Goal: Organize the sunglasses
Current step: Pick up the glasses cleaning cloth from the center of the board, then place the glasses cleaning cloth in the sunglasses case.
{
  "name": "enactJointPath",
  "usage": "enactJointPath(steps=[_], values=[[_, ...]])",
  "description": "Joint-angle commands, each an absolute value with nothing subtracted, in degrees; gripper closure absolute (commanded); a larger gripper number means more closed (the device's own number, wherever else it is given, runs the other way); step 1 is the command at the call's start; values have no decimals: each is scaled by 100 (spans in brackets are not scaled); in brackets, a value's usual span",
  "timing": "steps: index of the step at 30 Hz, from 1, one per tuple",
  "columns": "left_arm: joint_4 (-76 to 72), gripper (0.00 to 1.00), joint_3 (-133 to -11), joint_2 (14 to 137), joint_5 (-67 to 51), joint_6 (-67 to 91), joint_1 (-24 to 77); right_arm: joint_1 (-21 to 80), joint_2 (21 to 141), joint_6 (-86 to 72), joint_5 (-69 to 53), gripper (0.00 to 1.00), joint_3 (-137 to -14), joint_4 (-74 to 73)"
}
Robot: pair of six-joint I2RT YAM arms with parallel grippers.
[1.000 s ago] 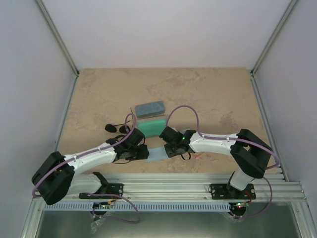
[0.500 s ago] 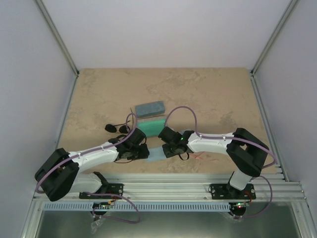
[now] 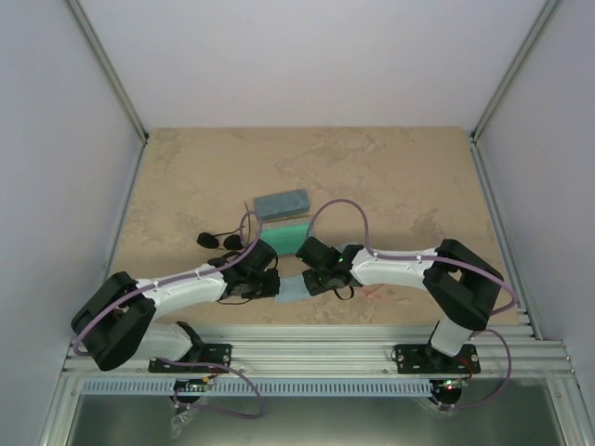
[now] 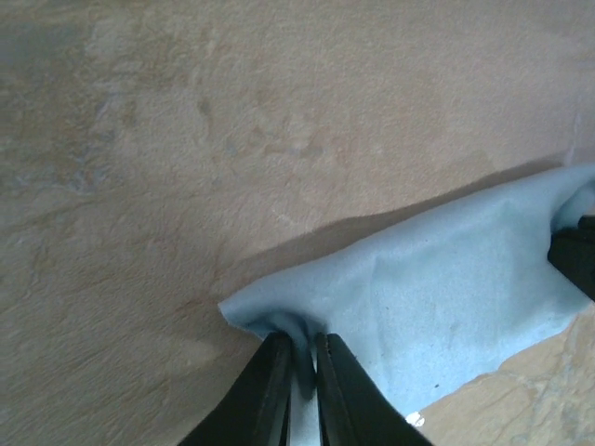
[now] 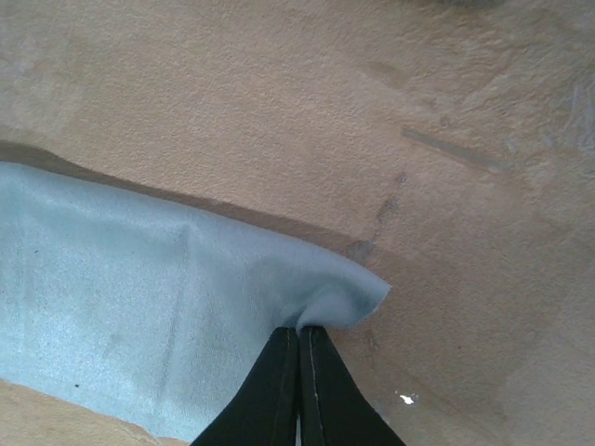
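Note:
The black sunglasses (image 3: 216, 240) lie on the table left of centre, beyond my left arm. Thin red lines of the red-framed sunglasses (image 3: 376, 295) show on the table beside my right forearm. A light blue cloth (image 3: 296, 289) hangs between both grippers. My left gripper (image 3: 271, 283) is shut on one corner of the cloth (image 4: 446, 307), pinched at the fingertips (image 4: 299, 342). My right gripper (image 3: 315, 281) is shut on the opposite corner (image 5: 139, 316), pinched at its fingertips (image 5: 299, 333). The cloth is held just above the table.
A blue-grey case (image 3: 281, 203) lies beyond the grippers near the table's middle. A green rectangular item (image 3: 289, 232) lies just behind the grippers, partly hidden by them. The metal rail runs along the near edge.
The right gripper has shifted a little left, both grippers still holding the cloth between them. The glasses and the case have not moved.

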State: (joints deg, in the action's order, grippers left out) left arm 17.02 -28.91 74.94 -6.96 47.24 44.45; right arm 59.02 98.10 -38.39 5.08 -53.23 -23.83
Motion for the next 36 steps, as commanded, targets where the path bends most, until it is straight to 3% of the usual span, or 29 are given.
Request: enactJointPath(steps=[1,3,16,24,36], values=[[2270,93,-2763,7717,-536,4746,4507,5941,9990,-3840,508,99,-5287,-2509],[2272,100,-2817,7689,-471,4741,4501,5941,9957,-3845,565,99,-5282,-2504],[2350,100,-3769,7400,365,4486,4487,5775,9520,-3702,822,99,-5602,-2261],[2692,100,-4790,7878,764,4207,4291,5472,9808,-3155,1122,99,-6669,-2471],[2641,100,-5119,8341,897,3950,3966,5107,10216,-2881,885,99,-6891,-2262]])
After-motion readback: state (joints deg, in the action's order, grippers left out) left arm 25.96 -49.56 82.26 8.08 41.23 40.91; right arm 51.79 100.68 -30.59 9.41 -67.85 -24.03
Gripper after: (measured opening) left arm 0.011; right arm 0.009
